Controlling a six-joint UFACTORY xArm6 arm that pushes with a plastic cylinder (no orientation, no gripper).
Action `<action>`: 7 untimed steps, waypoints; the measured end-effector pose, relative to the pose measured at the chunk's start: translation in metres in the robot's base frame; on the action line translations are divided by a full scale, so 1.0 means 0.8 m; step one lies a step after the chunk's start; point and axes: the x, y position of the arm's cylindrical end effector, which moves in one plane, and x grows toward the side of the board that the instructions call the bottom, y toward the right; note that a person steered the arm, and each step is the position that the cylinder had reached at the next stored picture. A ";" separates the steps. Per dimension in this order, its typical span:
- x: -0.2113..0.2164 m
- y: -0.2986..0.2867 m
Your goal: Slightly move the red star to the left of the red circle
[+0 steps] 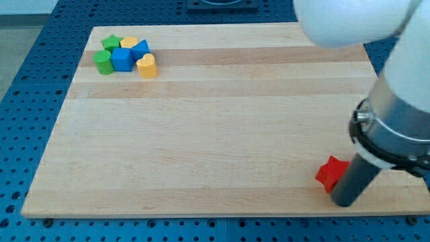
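Observation:
The red star (330, 172) lies near the board's bottom right, partly covered by my rod. My tip (343, 203) rests on the board just right of and below the star, touching or nearly touching it. The red circle is hidden behind my arm (396, 128), which fills the view's right side.
A cluster at the view's top left holds a green star (111, 43), a green block (103, 62), two blue blocks (123, 58), a yellow heart (146, 66) and another yellow block (130, 42). The wooden board (201, 134) lies on a blue perforated table.

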 end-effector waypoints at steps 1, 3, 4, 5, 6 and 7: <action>-0.021 -0.039; -0.052 -0.100; 0.009 -0.098; 0.013 -0.097; 0.012 -0.072; -0.042 -0.015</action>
